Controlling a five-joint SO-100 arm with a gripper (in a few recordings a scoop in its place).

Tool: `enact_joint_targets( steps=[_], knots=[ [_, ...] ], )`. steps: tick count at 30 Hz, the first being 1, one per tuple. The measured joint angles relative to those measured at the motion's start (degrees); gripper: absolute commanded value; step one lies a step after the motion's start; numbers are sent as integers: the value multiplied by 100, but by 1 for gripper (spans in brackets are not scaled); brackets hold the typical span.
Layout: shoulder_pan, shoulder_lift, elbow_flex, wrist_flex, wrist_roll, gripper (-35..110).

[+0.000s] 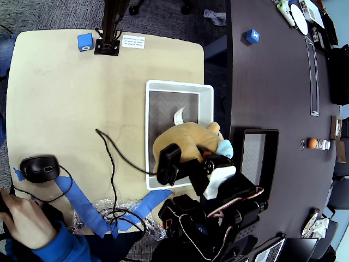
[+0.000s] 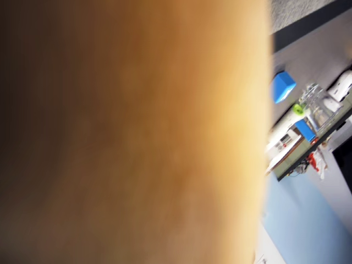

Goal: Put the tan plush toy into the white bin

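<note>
The tan plush toy (image 1: 185, 139) hangs over the near half of the white bin (image 1: 177, 84) in the overhead view. Its light-blue paw (image 1: 225, 147) sticks out past the bin's right rim and its white tag (image 1: 179, 115) points toward the bin's grey wavy floor. My gripper (image 1: 206, 154) reaches in from the lower right and is shut on the toy's near side, with its fingertips buried in the fur. In the wrist view the toy (image 2: 132, 132) is a blurred tan mass pressed close to the lens.
A black tray (image 1: 260, 153) sits right of the bin on the dark table. A black cable (image 1: 112, 153) runs across the tan table to the wrist camera. A mouse (image 1: 39, 168), blue tape strips (image 1: 82, 202) and a person's hand (image 1: 22, 210) are at lower left. A blue cube (image 1: 84, 42) stands at the far edge.
</note>
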Motion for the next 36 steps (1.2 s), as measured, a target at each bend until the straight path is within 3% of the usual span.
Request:
enact_joint_targets(
  steps=[28,36],
  knots=[
    [-9,-9,791,-773,62,1],
    [-9,-9,791,-773,53,16]
  ],
)
